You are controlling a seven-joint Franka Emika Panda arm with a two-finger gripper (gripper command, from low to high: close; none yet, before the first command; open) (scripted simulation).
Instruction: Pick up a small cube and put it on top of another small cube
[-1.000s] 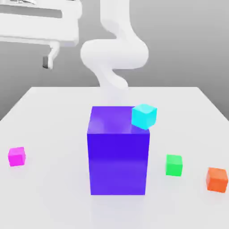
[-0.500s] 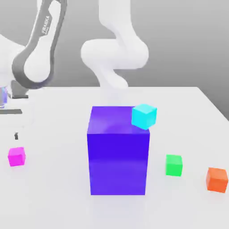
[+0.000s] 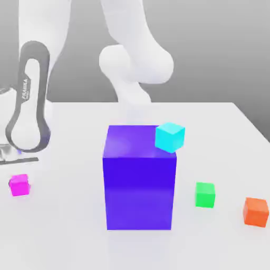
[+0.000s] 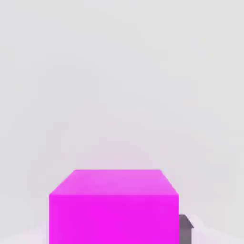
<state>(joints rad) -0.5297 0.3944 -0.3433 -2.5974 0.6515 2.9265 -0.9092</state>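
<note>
Magenta small cube [image 3: 20,185] resting on the white desk [image 3: 68,232] at the exterior view's left, well apart from the large purple-blue block [image 3: 139,179]. The tool [image 3: 17,182] sits down at the cube, and one dark finger [image 4: 185,228] lies just beside it; whether the fingers clamp it cannot be told. Cyan cube [image 3: 170,136] at the block's upper corner; green cube [image 3: 205,194] and orange cube [image 3: 256,211] toward the exterior view's right.

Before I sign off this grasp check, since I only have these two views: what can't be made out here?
- End effector, exterior view: it sits at the pink cube, but the cube itself hides most of the fingers.
- Pink cube, hand view: lower part cut off by the picture's edge; one dark finger peeks beside it, contact unclear.
- Purple block, exterior view: whatever lies behind it on the table is hidden.
</note>
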